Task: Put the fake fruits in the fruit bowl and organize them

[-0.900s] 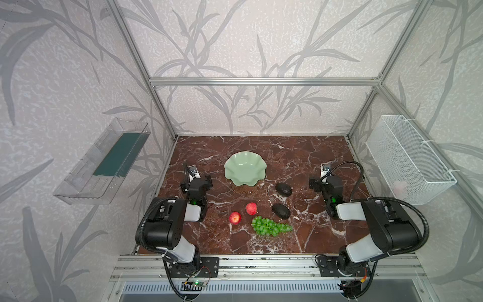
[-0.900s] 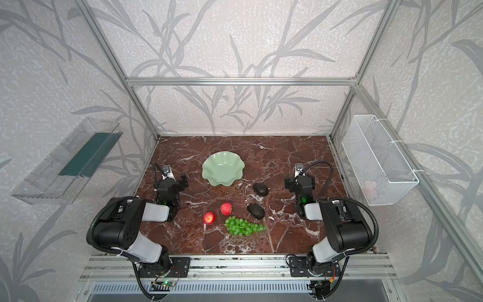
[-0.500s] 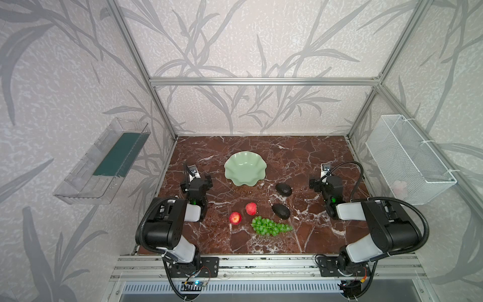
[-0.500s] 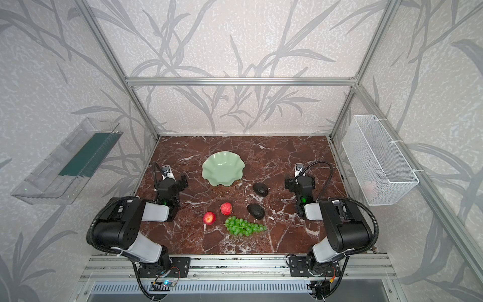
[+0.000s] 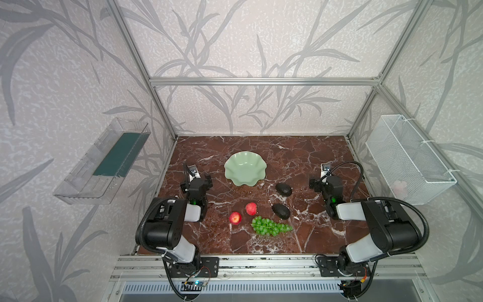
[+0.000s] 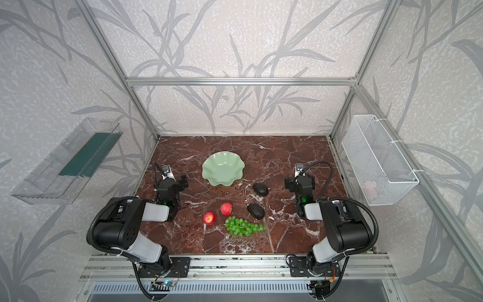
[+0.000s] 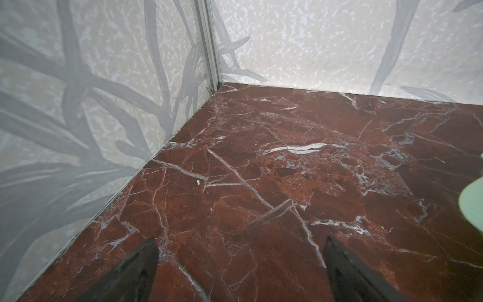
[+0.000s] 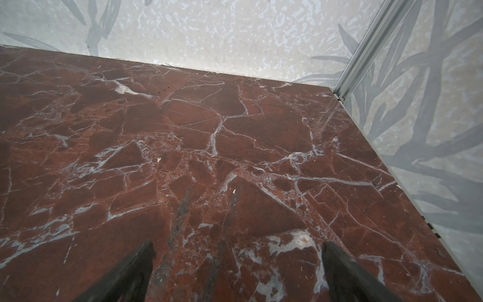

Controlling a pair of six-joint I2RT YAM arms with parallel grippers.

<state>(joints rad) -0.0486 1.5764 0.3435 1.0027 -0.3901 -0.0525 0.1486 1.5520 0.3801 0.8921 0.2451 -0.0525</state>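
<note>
- Bowl (image 5: 245, 170): upright on the table (image 5: 300, 157), centre-left, empty. Bare marble all round it, widest to the right, towards the right gripper.
- Far avocado (image 5: 283, 189): just right of the bowl's front rim, not touching it.
- Near avocado (image 5: 281, 211): in front of the far one, apart from it.
- Far peach (image 5: 251, 208), near peach (image 5: 235, 217): close together, left of the near avocado.
- Grapes (image 5: 270, 227): lying lengthwise, the fruit nearest the front edge. An open strip lies before them.
- Left gripper (image 7: 241, 244): jaws spread, empty, over bare marble near the left wall. The bowl's rim (image 7: 473, 204) is at its side.
- Right gripper (image 8: 239, 247): jaws spread, empty, near the right wall.
</note>
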